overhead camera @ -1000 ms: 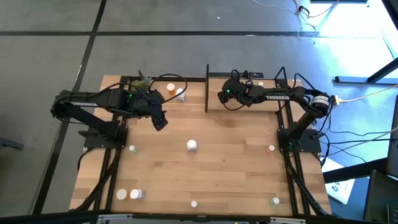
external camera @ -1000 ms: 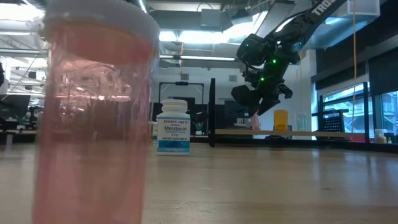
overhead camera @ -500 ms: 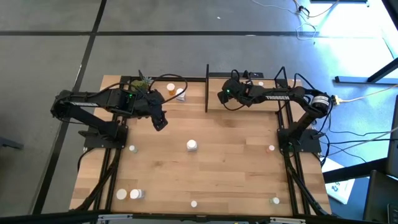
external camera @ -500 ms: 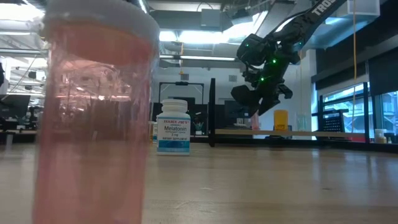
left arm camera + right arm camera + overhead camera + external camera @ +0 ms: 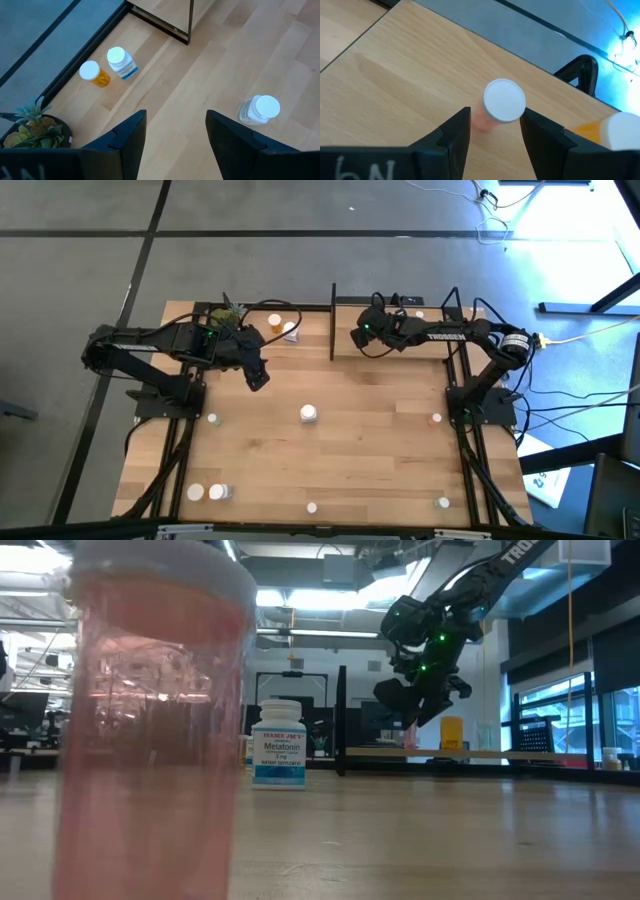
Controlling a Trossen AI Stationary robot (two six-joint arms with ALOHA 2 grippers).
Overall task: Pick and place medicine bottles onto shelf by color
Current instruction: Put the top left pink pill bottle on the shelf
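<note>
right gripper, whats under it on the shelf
A pink bottle with a white cap stands on the shelf between the right gripper fingers; an orange bottle is beside it. The cap hides its contents.

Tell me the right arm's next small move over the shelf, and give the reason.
Probably lift the right gripper straight up and clear. The pink bottle stands upright on the shelf between open fingers, next to an orange bottle. It looks released, so backing away without tipping it seems the sensible step.

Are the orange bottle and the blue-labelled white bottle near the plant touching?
Apart. The left wrist view shows bare wood between the orange bottle and the blue-labelled white bottle.
</note>
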